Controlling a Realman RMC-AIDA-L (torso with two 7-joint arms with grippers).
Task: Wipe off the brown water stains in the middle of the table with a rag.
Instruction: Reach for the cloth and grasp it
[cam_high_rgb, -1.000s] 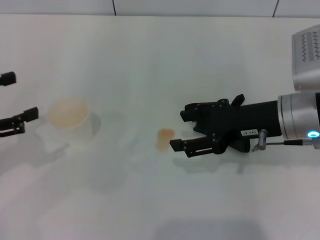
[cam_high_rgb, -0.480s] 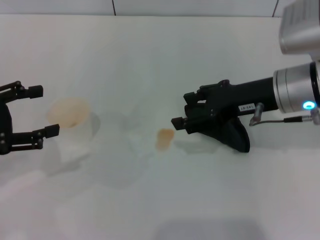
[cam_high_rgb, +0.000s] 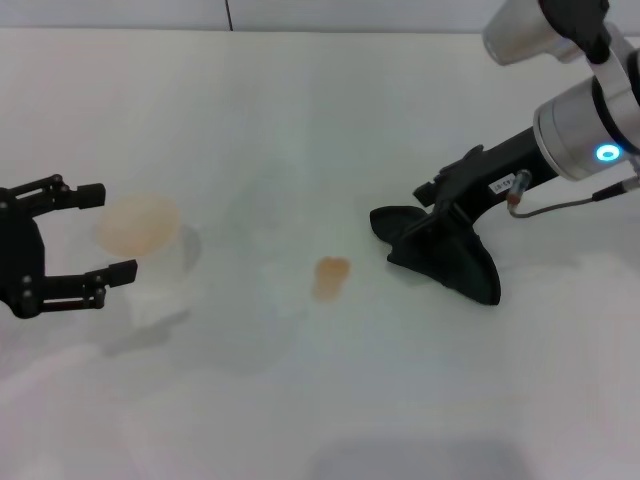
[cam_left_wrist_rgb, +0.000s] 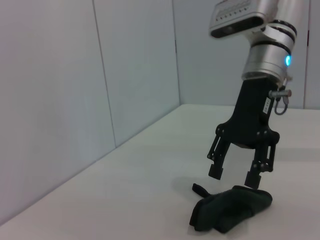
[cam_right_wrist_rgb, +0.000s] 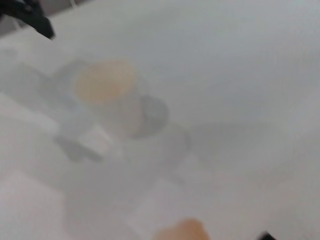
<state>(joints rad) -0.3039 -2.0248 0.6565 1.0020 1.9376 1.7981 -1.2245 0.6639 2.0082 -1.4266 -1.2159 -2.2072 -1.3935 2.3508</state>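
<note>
The brown water stain is a small orange-brown blotch in the middle of the off-white table. The black rag lies crumpled on the table just right of the stain. My right gripper hangs just above the rag, tilted down. In the left wrist view this gripper is open, with its fingertips a little above the rag and apart from it. My left gripper is open at the left edge. In the right wrist view the stain shows at the edge.
A translucent white cup with a tan tint stands left of the middle, and my left gripper's open fingers reach its left side. It also shows in the right wrist view. A wall rises at the table's far edge.
My right arm has come down a little and drawn back to the right, leaving the rag lying on the table beside the stain. My left gripper has moved right, up to the cup.
</note>
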